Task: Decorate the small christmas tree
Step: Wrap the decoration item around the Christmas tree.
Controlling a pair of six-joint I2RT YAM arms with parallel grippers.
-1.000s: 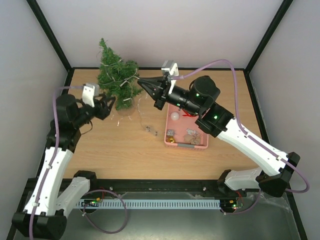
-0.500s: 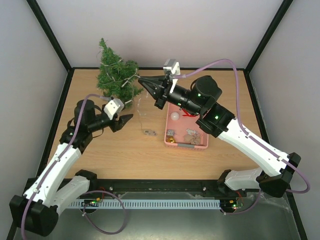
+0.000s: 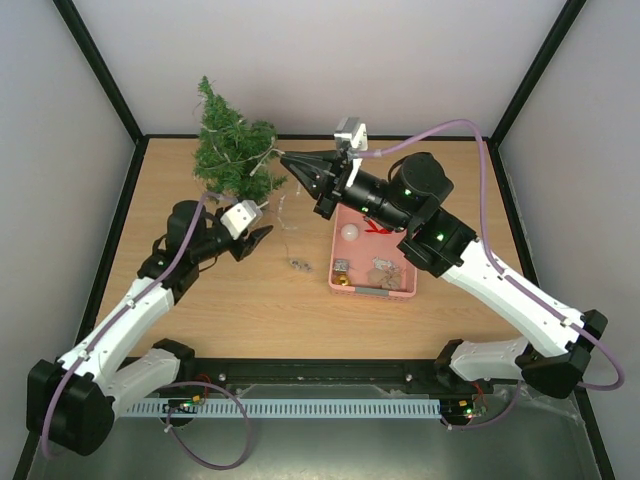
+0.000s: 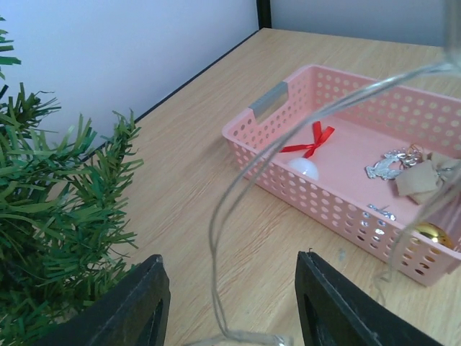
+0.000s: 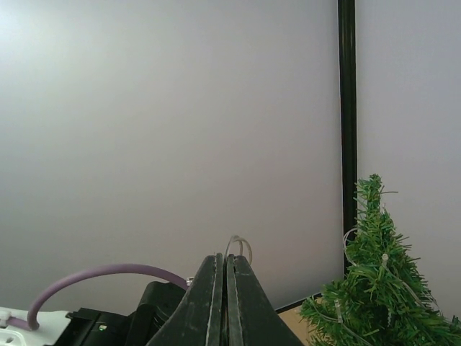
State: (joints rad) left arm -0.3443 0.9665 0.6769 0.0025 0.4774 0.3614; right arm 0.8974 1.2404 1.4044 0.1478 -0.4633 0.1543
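Observation:
The small christmas tree [image 3: 235, 150] stands at the table's back left, a thin light wire wound through its branches; its green branches show in the left wrist view [image 4: 50, 238] and the right wrist view [image 5: 378, 295]. My right gripper [image 3: 290, 161] hovers just right of the tree, shut on a loop of the light wire [image 5: 238, 245]. The wire [image 3: 284, 210] hangs from it down to the table. My left gripper [image 3: 262, 237] sits low, in front of the tree, open. The wire [image 4: 216, 274] runs between its fingers [image 4: 140, 303] without being pinched.
A pink basket [image 3: 408, 290] lies right of centre under the right arm; in it are a white ball with a red ribbon [image 4: 306, 167], a gold ball [image 4: 431, 234] and silver trinkets [image 4: 385, 166]. A small clump at the wire's end [image 3: 298, 264] lies beside the basket.
My left arm has swung away from the tree's left side, forward and to the right, ending near the hanging wire. The right gripper has shifted slightly right, still shut on the wire.

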